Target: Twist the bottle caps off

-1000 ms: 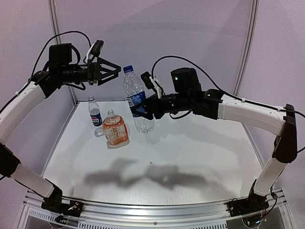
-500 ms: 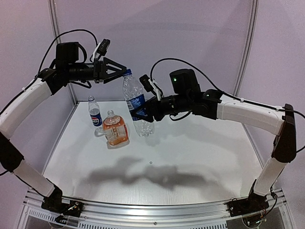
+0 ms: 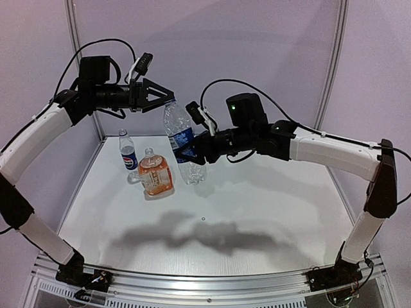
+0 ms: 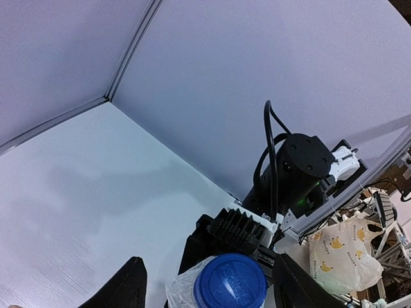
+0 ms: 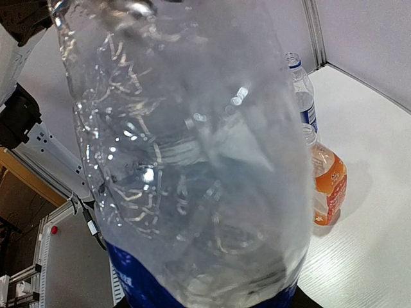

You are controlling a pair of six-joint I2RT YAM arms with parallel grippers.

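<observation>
Slip risk, mostly. Holding bottle (image 3: 182, 138) at the label with right gripper (image 3: 192, 153), clamped shut on it, tipped toward 11 o'clock. Got left gripper (image 3: 168, 101) spread wide, straddling cap (image 4: 230, 282) at the 12 o'clock end, not pinching yet. Looks thin and crinkly down the body, so probably squashes or spins in the clamp once twisted. Could also close off-centre and skid off cap. Small bottle (image 3: 128, 154) and orange bottle (image 3: 155, 176) at 9 o'clock, near enough to get knocked. Can't tell if resting on table (image 3: 257, 205) or lifted.
</observation>
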